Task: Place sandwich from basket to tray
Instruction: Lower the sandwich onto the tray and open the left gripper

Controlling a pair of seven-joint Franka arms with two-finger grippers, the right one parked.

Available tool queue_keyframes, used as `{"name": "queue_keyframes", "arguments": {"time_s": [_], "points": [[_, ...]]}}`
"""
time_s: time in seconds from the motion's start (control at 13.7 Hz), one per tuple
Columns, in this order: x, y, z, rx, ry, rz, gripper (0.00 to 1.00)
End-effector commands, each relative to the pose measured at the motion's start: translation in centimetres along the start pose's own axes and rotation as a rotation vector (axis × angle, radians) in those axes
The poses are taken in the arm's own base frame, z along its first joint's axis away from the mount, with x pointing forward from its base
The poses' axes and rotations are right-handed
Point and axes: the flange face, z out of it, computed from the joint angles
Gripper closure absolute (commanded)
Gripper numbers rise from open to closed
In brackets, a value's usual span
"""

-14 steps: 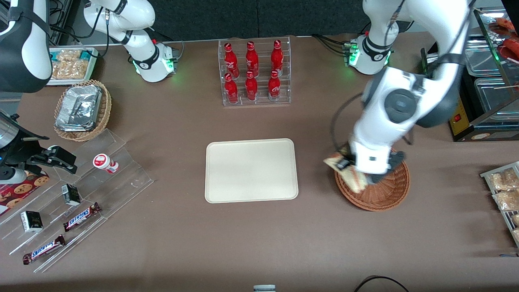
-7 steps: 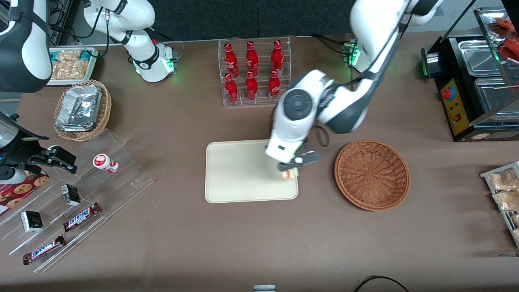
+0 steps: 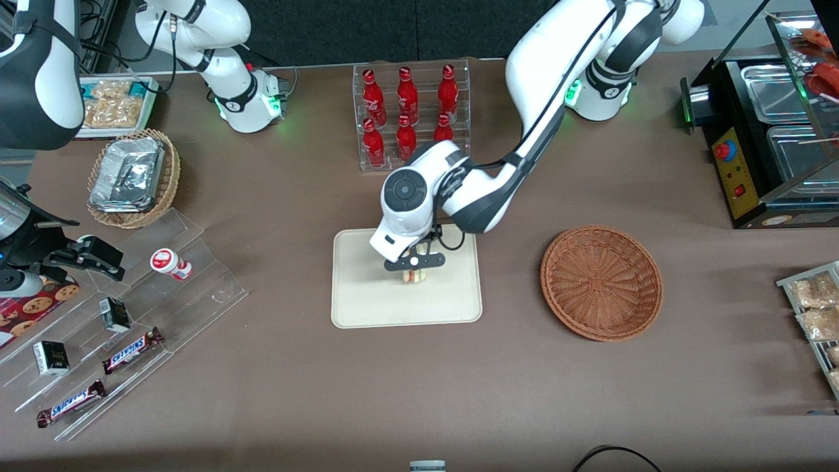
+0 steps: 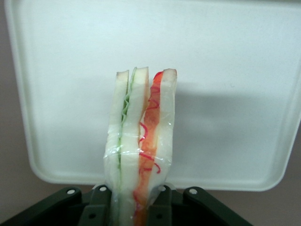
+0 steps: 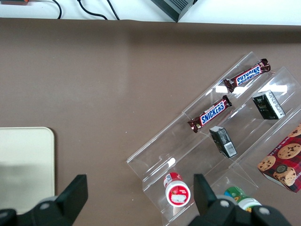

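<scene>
My left gripper [image 3: 413,270] hangs over the middle of the cream tray [image 3: 367,295] and is shut on the sandwich [image 3: 413,275]. In the left wrist view the wrapped sandwich [image 4: 141,141], white bread with green and red-orange filling, stands between the two dark fingers [image 4: 162,207] above the tray [image 4: 235,94]; I cannot tell whether it touches the tray. The reddish-brown wicker basket [image 3: 602,282] sits empty beside the tray, toward the working arm's end of the table.
A clear rack of red bottles [image 3: 409,115] stands farther from the front camera than the tray, close to the arm's elbow. An acrylic stand with snack bars [image 3: 131,351], a tan basket of foil containers [image 3: 133,177] and snack trays [image 3: 816,314] lie at the table's ends.
The gripper has carried the sandwich out of the basket, across the tray's near-basket edge, to the tray's middle. The basket is now empty.
</scene>
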Motion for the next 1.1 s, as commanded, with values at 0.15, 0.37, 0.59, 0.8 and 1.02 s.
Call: {"name": "queue_keyframes", "arguments": {"time_s": [0.15, 0.37, 0.59, 0.8, 1.02], "points": [[0.5, 2.4, 5.1, -0.034, 0.098, 0.067, 0.95], [0.8, 2.4, 7.1, -0.043, 0.101, 0.057, 0.94], [0.9, 2.4, 6.7, -0.045, 0.102, 0.055, 0.03], [1.2, 2.1, 3.4, -0.056, 0.115, 0.045, 0.0], [3.8, -1.1, -1.4, -0.041, 0.09, -0.009, 0.0]]}}
